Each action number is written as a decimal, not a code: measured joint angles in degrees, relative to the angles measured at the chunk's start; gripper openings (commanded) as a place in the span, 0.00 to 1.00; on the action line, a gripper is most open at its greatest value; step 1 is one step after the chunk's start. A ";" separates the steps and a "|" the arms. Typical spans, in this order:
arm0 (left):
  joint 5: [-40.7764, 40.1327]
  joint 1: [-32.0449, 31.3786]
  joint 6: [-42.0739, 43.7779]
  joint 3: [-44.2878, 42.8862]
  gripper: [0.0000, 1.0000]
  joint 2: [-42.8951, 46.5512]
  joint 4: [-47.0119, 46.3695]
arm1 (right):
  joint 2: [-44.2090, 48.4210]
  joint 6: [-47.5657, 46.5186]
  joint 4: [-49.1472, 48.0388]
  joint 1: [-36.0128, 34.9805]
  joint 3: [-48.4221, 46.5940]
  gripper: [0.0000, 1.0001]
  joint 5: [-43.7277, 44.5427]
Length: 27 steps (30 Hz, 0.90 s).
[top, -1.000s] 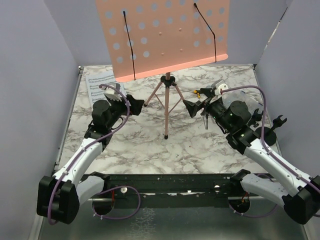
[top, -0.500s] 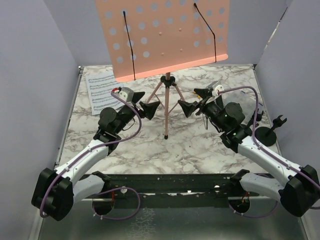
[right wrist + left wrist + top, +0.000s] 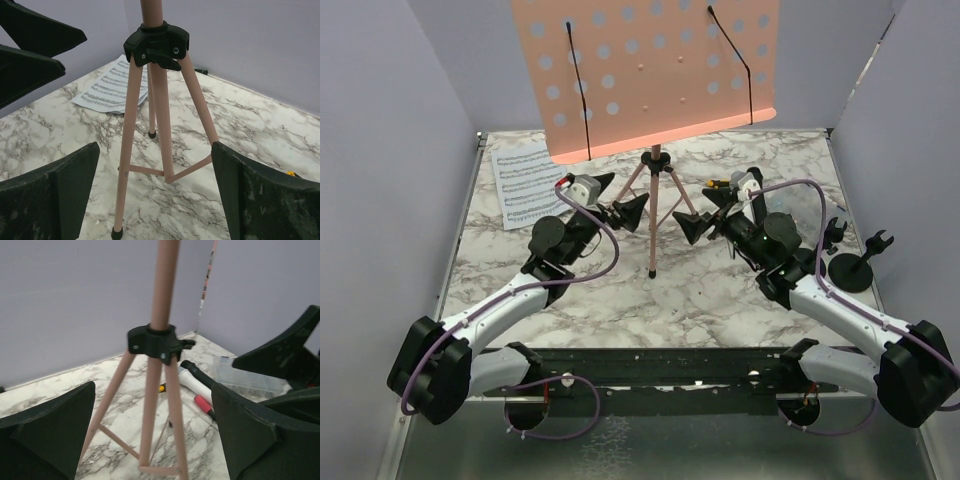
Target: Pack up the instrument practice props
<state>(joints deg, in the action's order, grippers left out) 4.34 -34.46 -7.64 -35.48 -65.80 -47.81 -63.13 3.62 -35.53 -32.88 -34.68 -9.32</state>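
The pink music rest's perforated board stands on its tripod at the table's middle back. My left gripper is open just left of the tripod legs, and my right gripper is open just right of them; neither touches. In the left wrist view the legs stand between the open jaws, with the white microphone and black microphone lying behind. In the right wrist view the tripod hub is ahead of the jaws. Sheet-music pages lie back left. Two black round-based holders stand at the right.
A red-handled screwdriver and a clear plastic compartment box lie behind the right arm near the microphones. Purple walls close in the left, back and right sides. The pages also show in the right wrist view.
Both grippers have moved inward toward the tripod, the left one rightward and the right one leftward. The music rest has not moved.
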 measured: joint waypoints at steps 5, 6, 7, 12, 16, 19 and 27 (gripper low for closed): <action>3.82 7.06 -2.10 0.74 0.98 -1.01 -0.61 | -0.02 -0.81 -0.59 0.00 0.26 0.97 -0.52; 4.94 8.63 -2.58 0.74 0.98 -1.40 -0.66 | -0.13 -1.09 -0.79 0.00 0.26 0.97 -0.63; 6.36 10.36 -3.08 0.74 0.98 -1.90 -0.76 | -0.31 -1.33 -0.92 0.00 0.26 0.97 -0.68; 12.61 16.31 -5.46 0.61 0.99 -4.55 -1.44 | -2.97 -1.68 -1.90 0.00 0.11 0.95 -1.22; 17.40 19.28 -6.51 -1.90 0.99 -7.91 -1.68 | -6.49 -1.27 -3.02 0.00 -1.60 0.95 -1.95; 21.86 20.96 -7.48 -6.56 0.98 -11.72 -2.43 | -8.41 -0.87 -4.85 0.00 -3.17 0.95 -2.45; 34.47 23.82 -10.88 -19.93 0.97 -22.93 -5.44 | -9.62 -0.20 -7.15 0.00 -4.55 0.95 -3.87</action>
<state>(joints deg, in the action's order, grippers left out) 38.81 -10.63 -18.52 -55.42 -88.73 -53.25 -72.75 3.42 -42.68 -32.88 -39.22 -13.19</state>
